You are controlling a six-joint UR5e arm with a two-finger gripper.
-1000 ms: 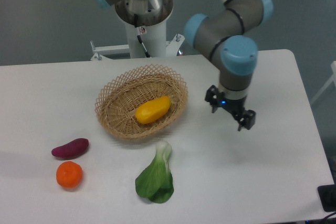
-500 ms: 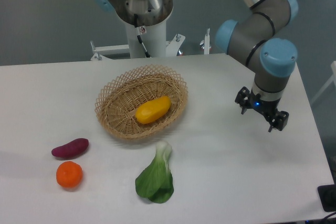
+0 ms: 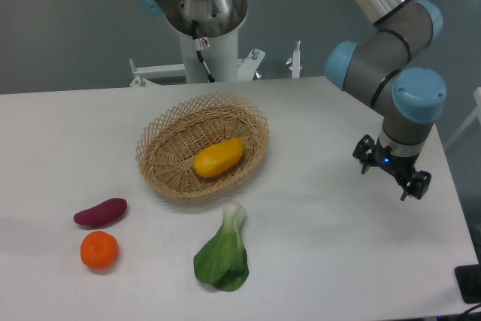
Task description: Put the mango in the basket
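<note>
With the mango [image 3: 219, 157] lying in the middle of the basket [image 3: 201, 146], the empty, spread-fingered claw [image 3: 392, 177] has drifted further right of the basket over the last second, so the placing looks done.
</note>
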